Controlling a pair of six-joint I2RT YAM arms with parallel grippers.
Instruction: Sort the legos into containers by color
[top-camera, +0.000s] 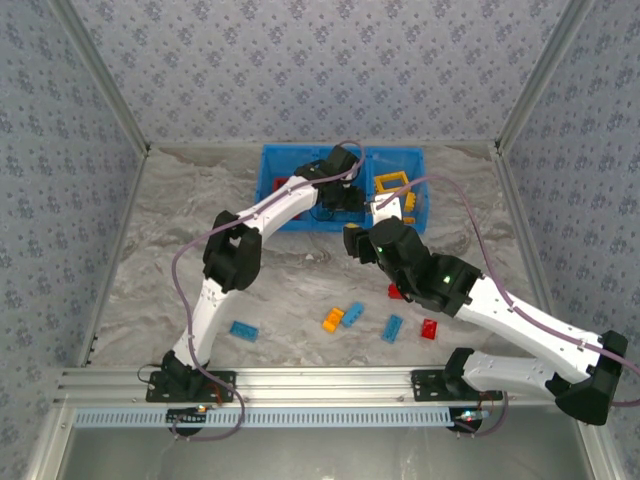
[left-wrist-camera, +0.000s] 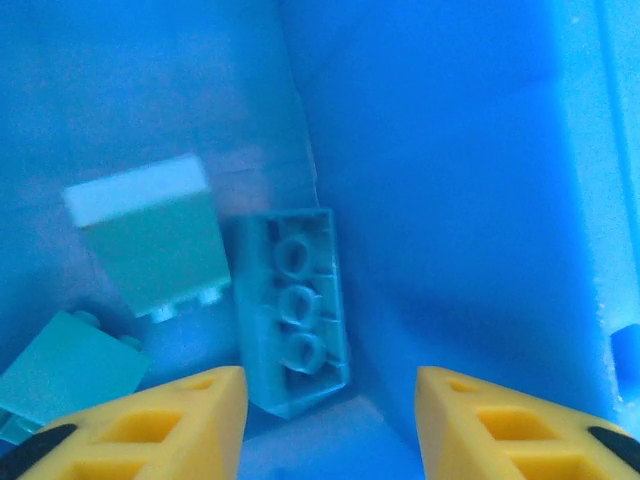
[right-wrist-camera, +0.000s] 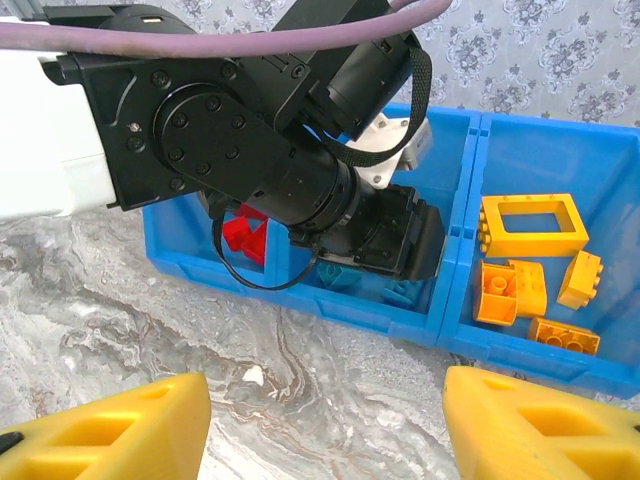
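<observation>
The blue tray (top-camera: 272, 190) lies at the back of the table. My left gripper (top-camera: 341, 203) hangs inside its middle compartment, open (left-wrist-camera: 330, 385), with nothing between the fingers. Just beyond them an upside-down light blue brick (left-wrist-camera: 293, 310) leans on the tray wall (left-wrist-camera: 450, 200), with two more light blue bricks (left-wrist-camera: 150, 240) to its left. My right gripper (right-wrist-camera: 325, 388) stands open over bare table in front of the tray (right-wrist-camera: 400, 318). Red bricks (right-wrist-camera: 245, 236) lie in the left compartment, and a yellow frame (right-wrist-camera: 532, 225) and orange bricks (right-wrist-camera: 510, 290) in the right.
Loose bricks lie on the near table: light blue (top-camera: 244, 330), orange (top-camera: 333, 320), light blue (top-camera: 352, 315), light blue (top-camera: 393, 327), red (top-camera: 429, 329), and red (top-camera: 397, 292) partly under the right arm. Patterned walls enclose the table.
</observation>
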